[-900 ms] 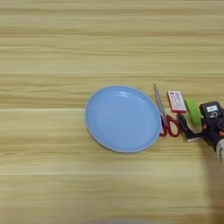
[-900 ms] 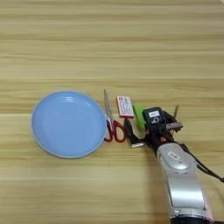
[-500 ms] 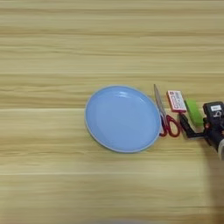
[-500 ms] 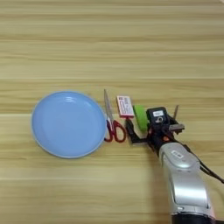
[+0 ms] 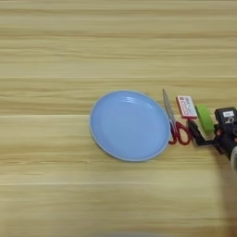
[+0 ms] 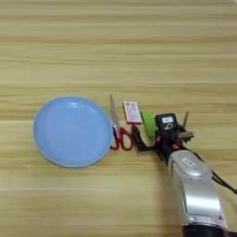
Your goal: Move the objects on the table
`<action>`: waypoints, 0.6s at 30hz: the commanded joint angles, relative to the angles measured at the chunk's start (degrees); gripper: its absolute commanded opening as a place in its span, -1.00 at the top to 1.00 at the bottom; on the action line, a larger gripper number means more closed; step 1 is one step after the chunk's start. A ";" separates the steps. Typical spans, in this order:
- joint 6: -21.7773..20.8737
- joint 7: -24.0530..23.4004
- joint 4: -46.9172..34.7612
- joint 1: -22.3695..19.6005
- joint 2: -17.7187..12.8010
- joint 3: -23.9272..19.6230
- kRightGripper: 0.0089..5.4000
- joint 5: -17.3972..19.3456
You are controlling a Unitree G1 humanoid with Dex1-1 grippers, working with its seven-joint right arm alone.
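Wooden worktop fills the view

Light tan worktop (image 5: 55, 51) with horizontal grain stripes, evenly lit; no walls or floor visible.

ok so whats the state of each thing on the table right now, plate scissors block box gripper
blue plate: upright, empty.
scissors: lying flat just right of the plate, blades closed, red handles toward the robot.
white box: lying flat, red-pink label up, not held.
green block: lying on the table beside the box, not held.
right gripper: open, one finger left of the block and one right of it.
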 commanded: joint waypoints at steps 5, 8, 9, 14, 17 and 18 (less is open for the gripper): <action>1.69 0.84 4.70 -1.44 -1.26 0.34 -0.68 0.42; 1.37 0.95 6.64 -2.09 -1.23 0.27 -0.57 0.76; 1.25 0.98 7.12 -2.26 -1.30 0.26 -0.53 0.88; 0.90 0.96 8.26 -2.65 -1.67 0.35 -0.35 1.05; 0.85 0.92 8.49 -2.74 -1.75 0.34 -0.24 0.98; 0.82 0.86 8.51 -2.74 -1.79 0.30 -0.21 0.94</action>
